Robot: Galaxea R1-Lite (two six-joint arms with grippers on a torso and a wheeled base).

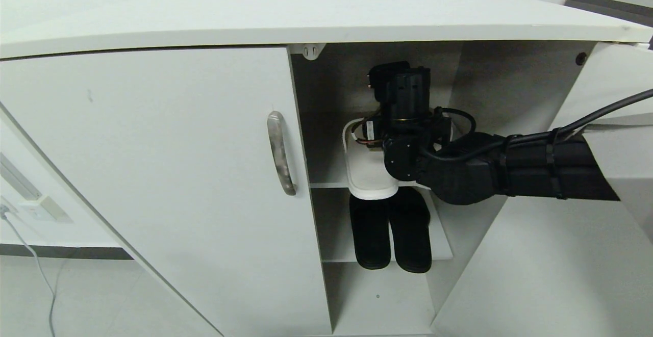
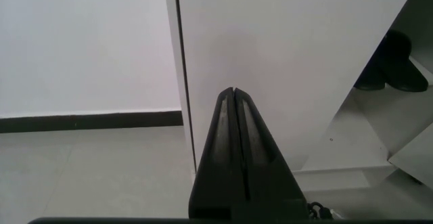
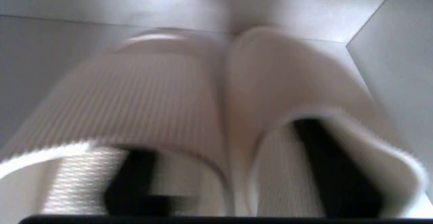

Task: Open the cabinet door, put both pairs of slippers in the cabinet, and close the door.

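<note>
Right gripper (image 3: 230, 173) opens at white slippers (image 1: 366, 174) inside cabinet (image 1: 306, 16).

Inside the open white laminate cabinet (image 1: 306, 16) I see two flat white shelves. The pair of white ribbed fabric slippers (image 1: 365, 174) is at the upper shelf (image 1: 326, 171), heels jutting past its front edge; I can't tell if they rest fully on it. On the lower shelf (image 1: 336, 235) the pair of plain black slippers (image 1: 390, 235) lies side by side, touching, heels overhanging. The cabinet stands on a pale grey floor (image 1: 76, 296).

Ribbed white slippers (image 3: 169, 109); brushed metal handle (image 1: 281, 153).
</note>
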